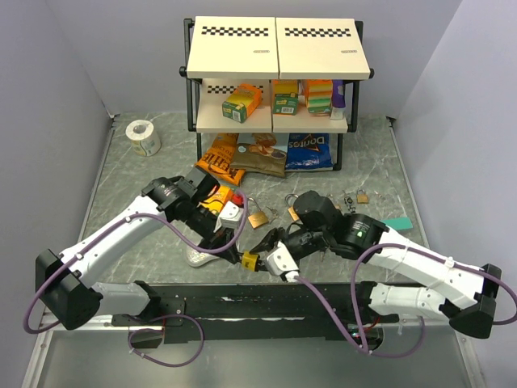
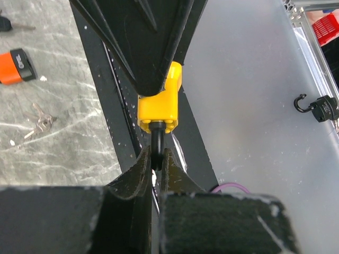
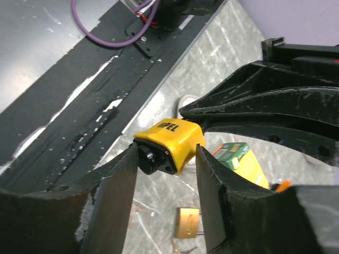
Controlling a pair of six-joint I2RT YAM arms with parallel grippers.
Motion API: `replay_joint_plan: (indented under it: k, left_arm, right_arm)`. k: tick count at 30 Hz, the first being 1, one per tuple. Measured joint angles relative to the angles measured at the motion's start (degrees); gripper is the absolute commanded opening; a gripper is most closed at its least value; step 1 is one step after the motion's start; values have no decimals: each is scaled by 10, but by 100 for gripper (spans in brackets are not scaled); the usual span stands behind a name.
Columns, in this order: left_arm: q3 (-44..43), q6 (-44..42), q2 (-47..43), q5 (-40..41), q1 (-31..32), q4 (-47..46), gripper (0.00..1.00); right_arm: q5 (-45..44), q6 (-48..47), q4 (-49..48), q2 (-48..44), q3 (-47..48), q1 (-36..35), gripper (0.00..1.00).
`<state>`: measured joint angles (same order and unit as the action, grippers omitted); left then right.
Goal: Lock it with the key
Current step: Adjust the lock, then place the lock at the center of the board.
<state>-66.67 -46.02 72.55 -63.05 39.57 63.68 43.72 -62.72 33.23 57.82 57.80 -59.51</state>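
Observation:
A yellow padlock (image 1: 250, 260) hangs in the air between both grippers above the table's near edge. My left gripper (image 1: 237, 255) is shut on a black key (image 2: 157, 151) that sticks into the padlock's (image 2: 159, 108) underside; its tips (image 2: 157, 159) pinch the key just below the body. My right gripper (image 1: 260, 257) comes from the other side. Its two fingers (image 3: 114, 196) are on either side of the padlock (image 3: 177, 137), not yet pressing on it. It is half open around the padlock (image 3: 167, 150).
Brass padlocks (image 1: 258, 217) and loose keys (image 2: 39, 121) lie on the marble table behind the grippers, with an orange padlock (image 2: 16, 64). A black padlock (image 2: 323, 108) lies on the grey tray. A black rail (image 1: 266, 303) runs below. A shelf (image 1: 275, 73), snack bags (image 1: 307, 151) and a tape roll (image 1: 145, 137) stand at the back.

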Motion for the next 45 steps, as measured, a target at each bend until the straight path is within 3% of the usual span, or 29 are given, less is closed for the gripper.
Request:
replay_joint_plan:
  k: [20,22,24,27,35,40,45]
  left_arm:
    - [-12,-13,7,49,29,18,1]
    - [-12,-10,7,53,29,17,1]
    - [-12,-1,7,59,29,9,1]
    - [-9,30,5,56,26,-18,1]
    - [1,120,9,-4,-90,-62,1]
    - [3,250,42,-8,-95,-118,1]
    - [18,365,68,-17,-95,-174,1]
  right_arm:
    - [26,-10,8,17,-1,12,31]
    - [26,-1,2,14,-6,16,37]
    - [25,6,-7,6,-17,21,57]
    - [4,28,-30,-18,-40,34,73]
    - [-125,128,-50,-123,-78,47,99]
    - [-189,215,-47,-92,-55,46,98]
    - [-238,241,-68,-16,-38,33,87]
